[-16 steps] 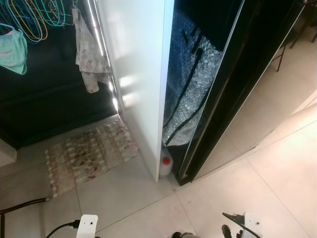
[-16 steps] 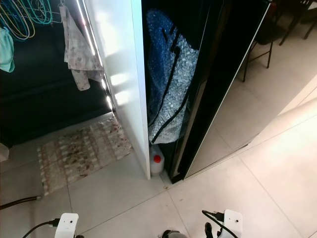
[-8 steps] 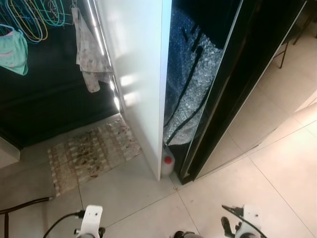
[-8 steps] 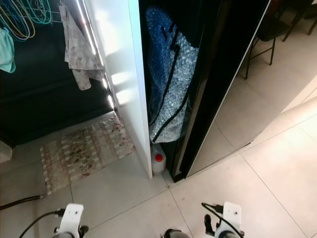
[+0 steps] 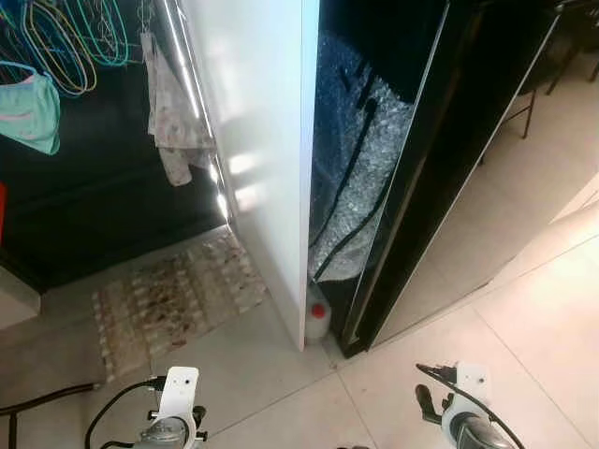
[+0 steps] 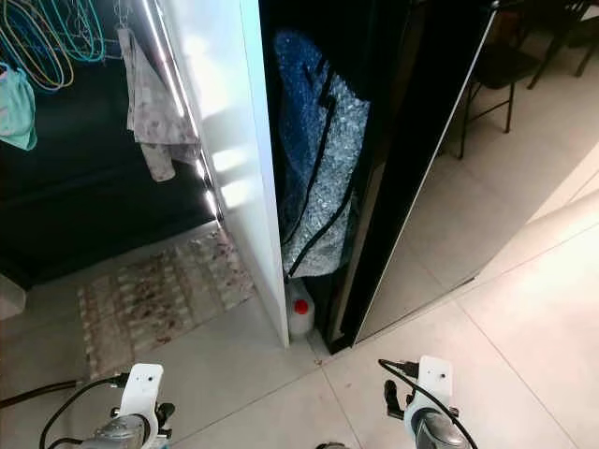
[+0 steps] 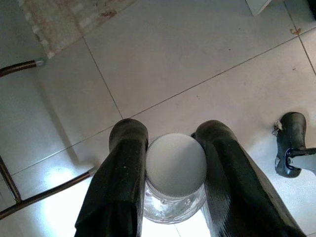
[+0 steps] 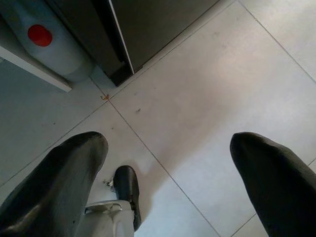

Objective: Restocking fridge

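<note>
In the left wrist view my left gripper [image 7: 172, 136] is shut on a clear bottle with a pale ribbed cap [image 7: 176, 165], one black finger on each side of its neck, above the tiled floor. My right gripper [image 8: 168, 140] is open with nothing between its fingers, also hanging over the floor. A tall glossy black cabinet [image 5: 468, 140], seen edge-on, stands ahead to the right of a white panel [image 5: 267, 140]. Both wrists [image 5: 173, 412] [image 5: 459, 402] sit low at the front of the eye views.
A silvery-blue padded bag [image 5: 360, 168] fills the gap between panel and black cabinet, with a red-capped jug [image 5: 317, 321] on the floor below. A patterned rug [image 5: 173, 299] lies left. Clothes and hangers [image 5: 56, 47] hang at the back left. Chair legs [image 6: 496, 84] stand far right.
The whole picture has shifted slightly as the camera moved. Both wrists now show higher in the eye views. The bottle's hold cannot be compared, as no earlier wrist frame is given.
</note>
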Tool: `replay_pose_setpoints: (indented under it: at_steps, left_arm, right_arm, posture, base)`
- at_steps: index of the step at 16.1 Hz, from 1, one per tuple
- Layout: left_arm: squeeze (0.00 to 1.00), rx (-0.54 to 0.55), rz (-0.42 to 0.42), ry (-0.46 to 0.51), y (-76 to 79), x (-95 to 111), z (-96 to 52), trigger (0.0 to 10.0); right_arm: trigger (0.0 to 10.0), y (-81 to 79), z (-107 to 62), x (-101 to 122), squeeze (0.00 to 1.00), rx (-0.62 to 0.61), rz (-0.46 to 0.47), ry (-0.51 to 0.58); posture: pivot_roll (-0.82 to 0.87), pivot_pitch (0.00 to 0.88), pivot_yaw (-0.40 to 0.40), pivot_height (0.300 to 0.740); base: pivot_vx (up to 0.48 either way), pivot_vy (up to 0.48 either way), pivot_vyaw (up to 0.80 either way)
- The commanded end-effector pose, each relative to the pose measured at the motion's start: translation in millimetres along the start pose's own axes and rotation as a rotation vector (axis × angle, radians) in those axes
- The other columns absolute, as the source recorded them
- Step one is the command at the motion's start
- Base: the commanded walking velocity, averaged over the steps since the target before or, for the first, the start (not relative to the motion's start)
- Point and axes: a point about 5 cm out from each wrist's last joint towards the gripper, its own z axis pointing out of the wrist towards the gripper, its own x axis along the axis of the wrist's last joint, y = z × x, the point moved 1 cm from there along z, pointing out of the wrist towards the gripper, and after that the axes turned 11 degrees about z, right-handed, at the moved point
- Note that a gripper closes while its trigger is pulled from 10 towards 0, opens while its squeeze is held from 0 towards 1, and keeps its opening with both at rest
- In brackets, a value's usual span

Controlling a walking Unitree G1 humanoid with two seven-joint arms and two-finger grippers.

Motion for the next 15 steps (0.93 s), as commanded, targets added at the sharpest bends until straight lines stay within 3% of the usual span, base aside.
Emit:
replay_pose_setpoints:
  at_steps: [1,8,15]
  left_arm:
    - [0.00,0.000,-0.002,-0.054,0.2,-15,-1.8,10.0]
    - [0.00,0.019,-0.048,-0.122,1.8,-44,-7.6,10.0]
    - [0.00,-0.006,-0.018,-0.068,6.2,-26,-4.2,10.0]
  right_arm:
    - [10.0,3.3,-0.9,-4,0.00,-0.007,-0.011,-0.022]
    - [10.0,5.6,-1.0,-4,0.00,0.000,-0.052,-0.041]
    - [10.0,4.3,-1.3,-7,0.00,0.002,-0.041,-0.042]
  posture:
    - [-0.08,0.078,0.014,0.740]
    - [-0.05,0.051,-0.018,0.740]
    - [-0.05,0.014,-0.007,0.740]
  base:
    - [0.000,0.000,0.00]
    - [0.000,0.000,0.00]
    - [0.000,0.000,0.00]
